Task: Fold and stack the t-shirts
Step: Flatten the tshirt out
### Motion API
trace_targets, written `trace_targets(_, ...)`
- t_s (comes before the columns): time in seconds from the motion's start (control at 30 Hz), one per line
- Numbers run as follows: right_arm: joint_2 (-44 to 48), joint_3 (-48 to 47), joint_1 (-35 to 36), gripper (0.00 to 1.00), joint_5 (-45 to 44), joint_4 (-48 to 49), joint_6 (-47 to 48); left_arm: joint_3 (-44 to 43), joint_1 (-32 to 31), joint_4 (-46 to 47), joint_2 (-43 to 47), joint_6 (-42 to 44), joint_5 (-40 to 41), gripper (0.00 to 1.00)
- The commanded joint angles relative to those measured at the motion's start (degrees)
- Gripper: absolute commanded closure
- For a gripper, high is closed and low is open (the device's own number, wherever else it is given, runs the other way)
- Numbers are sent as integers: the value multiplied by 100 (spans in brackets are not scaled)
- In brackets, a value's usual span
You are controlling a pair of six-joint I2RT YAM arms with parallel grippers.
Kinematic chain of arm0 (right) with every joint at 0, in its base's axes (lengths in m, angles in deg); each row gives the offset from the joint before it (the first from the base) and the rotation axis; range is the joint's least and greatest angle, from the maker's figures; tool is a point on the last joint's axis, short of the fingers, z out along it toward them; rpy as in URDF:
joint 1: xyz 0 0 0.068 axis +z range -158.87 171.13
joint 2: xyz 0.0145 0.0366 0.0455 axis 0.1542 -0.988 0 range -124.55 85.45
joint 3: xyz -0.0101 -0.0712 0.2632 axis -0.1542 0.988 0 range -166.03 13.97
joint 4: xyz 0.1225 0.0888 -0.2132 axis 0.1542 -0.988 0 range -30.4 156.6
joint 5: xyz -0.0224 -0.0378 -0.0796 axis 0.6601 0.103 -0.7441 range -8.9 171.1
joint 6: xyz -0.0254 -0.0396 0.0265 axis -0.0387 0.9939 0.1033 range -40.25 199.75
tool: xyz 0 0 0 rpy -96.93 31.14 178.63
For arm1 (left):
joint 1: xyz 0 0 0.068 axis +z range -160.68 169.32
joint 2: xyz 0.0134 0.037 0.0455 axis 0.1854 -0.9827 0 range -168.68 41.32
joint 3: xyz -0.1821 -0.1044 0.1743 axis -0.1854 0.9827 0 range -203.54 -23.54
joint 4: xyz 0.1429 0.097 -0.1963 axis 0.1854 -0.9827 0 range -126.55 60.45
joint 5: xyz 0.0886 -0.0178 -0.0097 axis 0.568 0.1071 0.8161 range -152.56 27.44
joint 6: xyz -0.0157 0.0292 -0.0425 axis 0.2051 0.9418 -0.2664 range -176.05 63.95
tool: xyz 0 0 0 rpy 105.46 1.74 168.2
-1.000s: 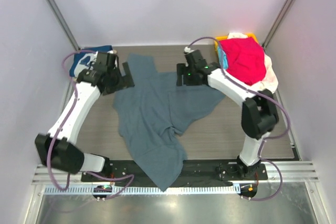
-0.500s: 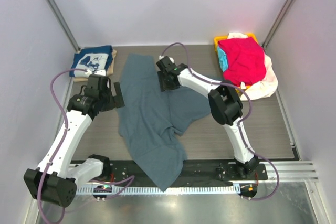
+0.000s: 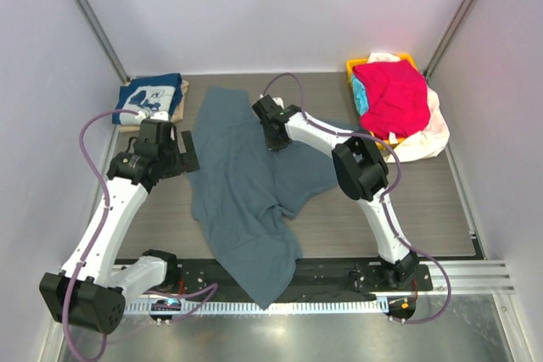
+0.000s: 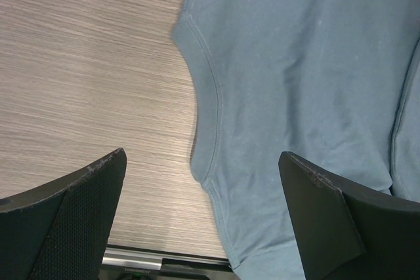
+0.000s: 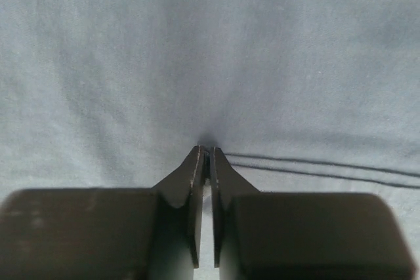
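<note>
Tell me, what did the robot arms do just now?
The right gripper swung left across the blue-grey shirt and pinched it shut. The left gripper pulled back a little, open. The navy shirt and the full basket stayed put.

The big soft cloth t-shirt (image 3: 246, 184) is plain blue-grey all over, with no picture on it. The folded navy cloth t-shirt (image 3: 151, 97) is dark blue with a white cartoon print. The tan cloth t-shirt (image 3: 183, 89) is plain. The plastic basket (image 3: 352, 67) is yellow. The red cloth t-shirt (image 3: 394, 95), the turquoise cloth t-shirt (image 3: 360, 97) and the cream cloth t-shirt (image 3: 428, 135) are plain too. The wooden table (image 3: 407, 209) is grey-brown with thin stripes. The robot arms (image 3: 114, 218) are white with black joints, and their thin cables (image 3: 284, 75) are purple.
</note>
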Motion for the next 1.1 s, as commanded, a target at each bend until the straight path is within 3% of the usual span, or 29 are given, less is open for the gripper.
trace_targets(0.0, 382, -107, 9, 93, -289, -44, 7, -26, 43, 177, 81, 54, 42, 0)
trace_targets(0.27, 1481, 595, 9, 99, -562, -97, 68, -9, 43, 159, -6, 11, 130, 0)
trace_targets(0.43, 2439, 1570, -9, 99, -887, -88, 77, -70, 43, 19, -296, -227, 77, 0)
trace_targets(0.57, 3466, 2580, -123, 99, -1203, -79, -63, 52, 43, 36, -384, -621, 69, 0)
trace_targets(0.8, 6109, 4890, -615, 99, -1642, -35, -792, 273, -150, 300, -587, -1000, -266, 0)
trace_targets(1.07, 8099, 6414, -853, 99, -1696, -44, -1855, 395, -597, 405, -692, -1351, 111, 0)
